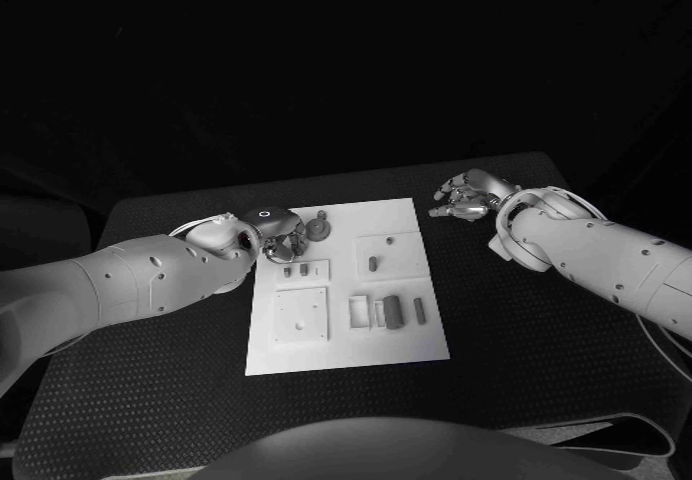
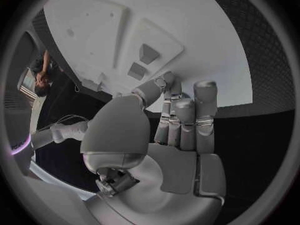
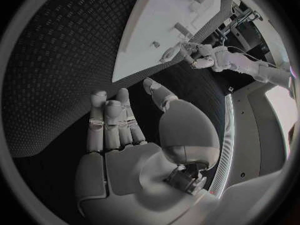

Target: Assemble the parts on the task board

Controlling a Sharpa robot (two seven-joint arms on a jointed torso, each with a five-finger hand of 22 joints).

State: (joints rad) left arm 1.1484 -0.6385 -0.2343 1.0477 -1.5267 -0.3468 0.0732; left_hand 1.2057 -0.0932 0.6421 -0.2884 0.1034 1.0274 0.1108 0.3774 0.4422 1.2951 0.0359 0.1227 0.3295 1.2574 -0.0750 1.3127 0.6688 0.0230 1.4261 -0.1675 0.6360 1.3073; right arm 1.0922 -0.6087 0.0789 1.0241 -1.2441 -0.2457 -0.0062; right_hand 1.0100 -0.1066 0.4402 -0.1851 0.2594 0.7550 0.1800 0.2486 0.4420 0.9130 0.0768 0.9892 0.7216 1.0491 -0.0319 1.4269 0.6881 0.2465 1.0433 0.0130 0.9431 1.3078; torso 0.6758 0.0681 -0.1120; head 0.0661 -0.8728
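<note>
The left hand (image 1: 281,238) is reaching over the task board (image 1: 346,340) at its ten o'clock corner, its fingers (image 2: 181,115) curled and the thumb tip meeting the index finger in the left wrist view, gripping nothing there; in the head view the fingertips are hanging beside a small round grey part (image 1: 317,228), though whether they are touching it I cannot tell. The right hand (image 1: 469,197) is resting off the board, over the black table (image 1: 548,330) at about two o'clock from the board's middle, released, its fingers (image 3: 112,125) extended side by side and holding nothing. The board is lying in the middle of the table, and on it more grey parts are sitting: two small pieces on a raised square at one o'clock from the centre, and a cylinder and a rod lying at about four o'clock, just beside a square plate (image 1: 302,316) at eight o'clock.
</note>
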